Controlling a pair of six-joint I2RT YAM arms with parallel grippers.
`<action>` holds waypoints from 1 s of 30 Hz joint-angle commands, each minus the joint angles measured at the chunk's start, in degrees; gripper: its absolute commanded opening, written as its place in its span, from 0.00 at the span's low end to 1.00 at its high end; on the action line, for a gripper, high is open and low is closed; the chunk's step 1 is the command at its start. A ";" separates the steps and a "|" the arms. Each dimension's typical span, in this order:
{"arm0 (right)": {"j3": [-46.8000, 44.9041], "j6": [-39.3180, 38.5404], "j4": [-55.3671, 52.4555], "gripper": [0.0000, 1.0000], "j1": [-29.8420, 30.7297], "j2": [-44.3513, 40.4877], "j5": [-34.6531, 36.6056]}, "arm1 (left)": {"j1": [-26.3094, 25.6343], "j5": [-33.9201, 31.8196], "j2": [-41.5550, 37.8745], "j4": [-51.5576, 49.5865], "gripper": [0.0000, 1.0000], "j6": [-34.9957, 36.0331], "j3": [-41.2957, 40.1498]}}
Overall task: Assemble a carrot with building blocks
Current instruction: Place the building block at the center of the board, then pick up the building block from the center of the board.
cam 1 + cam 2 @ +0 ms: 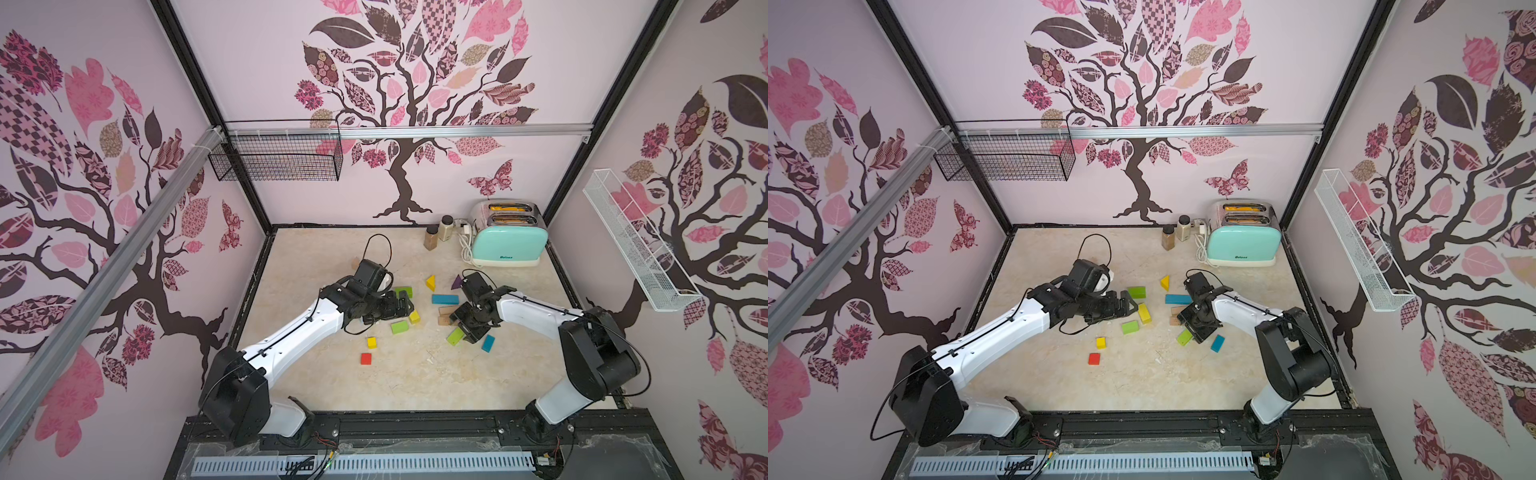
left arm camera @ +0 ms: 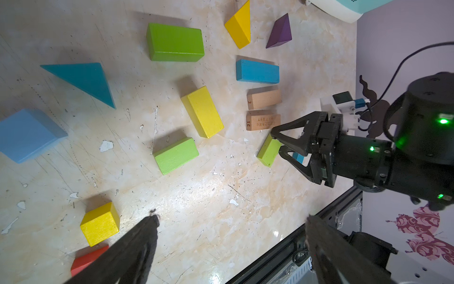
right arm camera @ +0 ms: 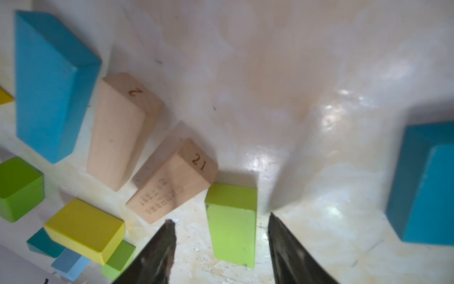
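Observation:
Building blocks lie scattered on the marble tabletop (image 1: 415,374). My right gripper (image 3: 220,218) is open and straddles a light green bar (image 3: 233,221), with a gap on each side of it. The same green bar (image 1: 456,336) rests on the table beside two tan bars (image 3: 118,127), marked 2 and 21, and a blue bar (image 1: 444,299). My left gripper (image 2: 232,217) is wide open above bare table and holds nothing. Near it are a yellow cube (image 2: 99,223), a red block (image 2: 86,258), a yellow bar (image 2: 202,112) and more green bars (image 2: 175,155).
A yellow wedge (image 1: 430,282) and a purple wedge (image 1: 457,282) lie further back. A mint toaster (image 1: 509,243) with its cord and two spice jars (image 1: 431,237) stand at the back right. A black wire basket (image 1: 282,153) and a white wire shelf (image 1: 636,241) hang on the walls.

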 commanded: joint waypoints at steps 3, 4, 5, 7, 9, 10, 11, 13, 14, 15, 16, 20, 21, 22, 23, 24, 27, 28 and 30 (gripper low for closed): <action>10.23 -12.63 -14.61 0.63 -0.39 -6.72 7.78 | 0.16 0.41 -0.79 0.93 0.98 1.55 1.24; 10.27 -14.34 -16.61 0.63 -0.86 -7.76 8.79 | 0.21 0.55 -0.78 1.22 0.98 1.64 1.20; 9.68 -15.29 -18.57 0.63 -1.49 -8.62 9.60 | 0.13 0.87 -0.70 1.49 0.98 1.65 1.28; 7.05 -16.46 -20.26 0.62 -3.78 -9.58 9.56 | 0.12 1.53 -0.38 1.82 0.98 1.41 1.28; 4.28 -17.51 -20.81 0.62 -6.46 -9.80 8.69 | 0.05 1.89 -0.16 2.04 0.98 1.12 1.12; 3.17 -18.34 -20.78 0.62 -7.84 -9.77 8.87 | 0.12 2.00 -0.23 2.11 0.98 1.00 0.91; 2.56 -18.81 -20.91 0.62 -8.38 -9.75 9.87 | 0.09 2.22 -0.34 2.34 0.98 0.84 0.63; 1.13 -19.42 -19.95 0.62 -9.39 -9.09 9.51 | 0.05 2.44 -0.58 2.65 0.98 0.63 0.05; 0.27 -19.42 -19.08 0.62 -9.79 -8.42 8.96 | 0.04 2.57 -0.59 2.81 0.98 0.55 -0.19; -0.29 -19.38 -18.37 0.62 -9.77 -7.75 8.93 | 0.07 2.70 -0.59 3.02 0.98 0.44 -0.45; -0.79 -19.37 -17.83 0.62 -9.77 -6.75 8.94 | 0.03 2.87 -0.50 3.13 0.98 0.30 -0.67; -3.23 -19.33 -14.83 0.61 -9.92 -4.51 10.10 | 0.04 3.32 -0.36 3.44 0.98 0.20 -1.06; -3.62 -19.29 -14.25 0.61 -10.06 -4.03 10.24 | 0.12 3.32 -0.24 3.43 0.98 0.29 -1.04; -4.10 -19.35 -13.57 0.60 -10.12 -3.66 10.47 | 0.10 3.40 -0.19 3.36 0.98 0.39 -1.03; -4.69 -19.33 -12.80 0.60 -10.20 -3.33 10.71 | 0.06 3.45 -0.04 3.27 0.98 0.50 -1.08; -5.12 -19.24 -12.16 0.59 -10.16 -3.12 10.93 | 0.10 3.56 0.15 3.32 0.98 0.51 -1.08; -6.51 -19.20 -9.33 0.49 -10.37 -2.52 10.11 | 0.10 4.00 0.70 3.10 0.98 0.69 -0.80; -6.65 -19.20 -8.83 0.46 -10.25 -2.03 9.77 | 0.04 4.13 0.88 3.10 0.98 0.77 -0.74; -7.07 -19.27 -7.74 0.41 -10.36 -1.34 9.05 | 0.12 4.29 0.90 2.76 0.98 0.94 -0.66</action>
